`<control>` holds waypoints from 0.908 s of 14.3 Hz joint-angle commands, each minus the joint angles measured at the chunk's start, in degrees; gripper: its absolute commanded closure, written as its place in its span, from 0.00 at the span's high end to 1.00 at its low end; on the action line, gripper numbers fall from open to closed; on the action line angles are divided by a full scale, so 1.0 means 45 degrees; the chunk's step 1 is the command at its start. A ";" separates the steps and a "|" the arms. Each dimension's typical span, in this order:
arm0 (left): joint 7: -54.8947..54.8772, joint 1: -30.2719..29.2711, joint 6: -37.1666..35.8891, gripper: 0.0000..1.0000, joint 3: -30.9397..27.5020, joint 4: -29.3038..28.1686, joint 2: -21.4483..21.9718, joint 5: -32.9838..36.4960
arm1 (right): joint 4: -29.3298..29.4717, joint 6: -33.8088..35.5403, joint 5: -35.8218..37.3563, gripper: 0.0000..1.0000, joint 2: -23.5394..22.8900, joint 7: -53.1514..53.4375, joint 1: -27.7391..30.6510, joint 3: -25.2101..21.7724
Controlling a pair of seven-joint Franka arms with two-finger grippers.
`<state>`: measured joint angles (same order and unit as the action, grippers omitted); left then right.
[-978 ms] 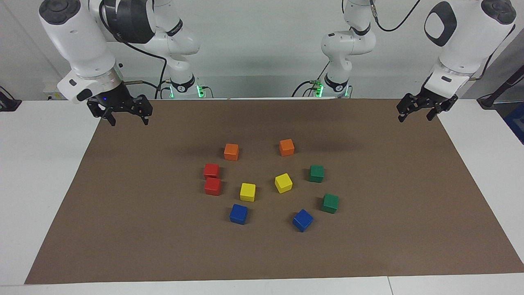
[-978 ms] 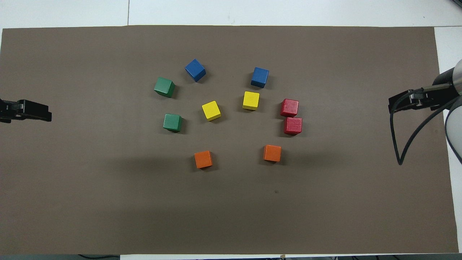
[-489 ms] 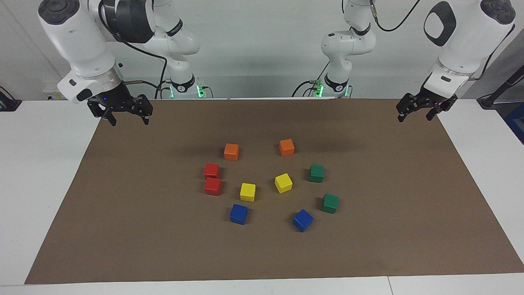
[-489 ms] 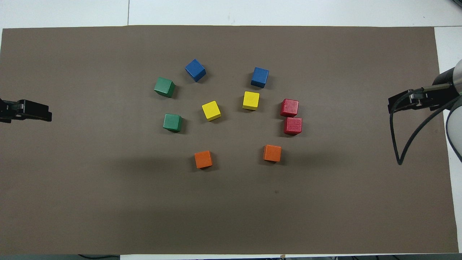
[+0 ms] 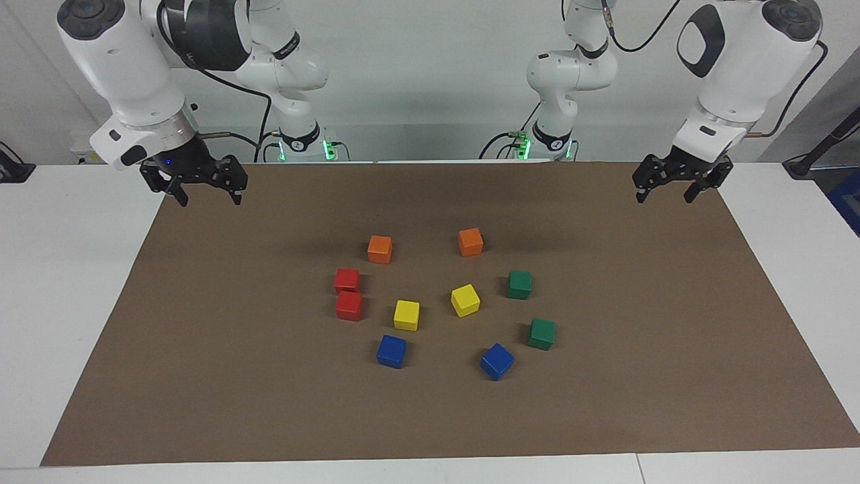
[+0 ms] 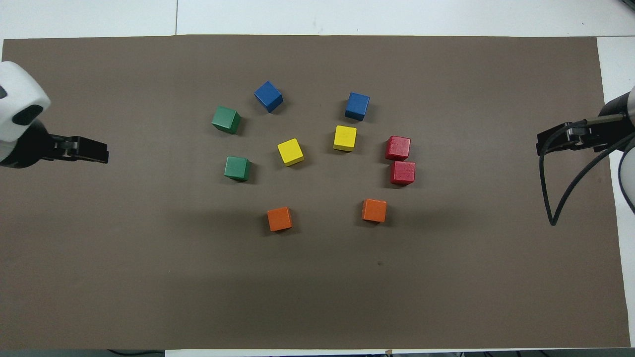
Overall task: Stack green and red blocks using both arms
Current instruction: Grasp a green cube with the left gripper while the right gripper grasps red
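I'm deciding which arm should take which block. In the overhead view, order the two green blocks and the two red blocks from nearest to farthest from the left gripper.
From the left gripper, raised over the mat at its own end:
1. The two green blocks, toward the left arm's end; too close to call.
2. Red block farther from the robots.
3. Red block nearer the robots, narrowly farther than its neighbour.

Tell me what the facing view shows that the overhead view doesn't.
Only the facing view shows both arm bases and the wall. Only the overhead view shows the mat straight down, without foreshortening. Both show ten separate cubes, including the red pair and green pair, none stacked.
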<state>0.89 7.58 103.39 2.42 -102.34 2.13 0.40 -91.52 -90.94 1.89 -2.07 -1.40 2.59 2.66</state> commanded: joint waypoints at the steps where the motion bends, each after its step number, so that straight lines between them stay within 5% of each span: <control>1: 0.0563 0.1105 0.1727 1.00 -0.0146 -0.1454 0.0076 -0.0129 | 0.0317 0.0306 -0.0224 1.00 -0.0146 -0.0197 0.0225 0.0150; 9: 0.0875 0.2766 0.5340 1.00 -0.0146 -0.2296 -0.2500 -0.0148 | 0.0104 0.0073 -0.0224 1.00 -0.0108 -0.0061 0.0186 0.0169; 13: 0.1092 0.2944 0.6846 1.00 -0.0146 -0.2883 -0.3204 -0.0148 | -0.1417 -0.1876 -0.0224 1.00 0.0030 0.1324 -0.0320 0.0306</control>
<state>5.29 19.88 130.94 2.71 -113.88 -11.23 0.38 -93.77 -94.89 1.54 -2.36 1.85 2.05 3.51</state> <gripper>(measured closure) 0.000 0.000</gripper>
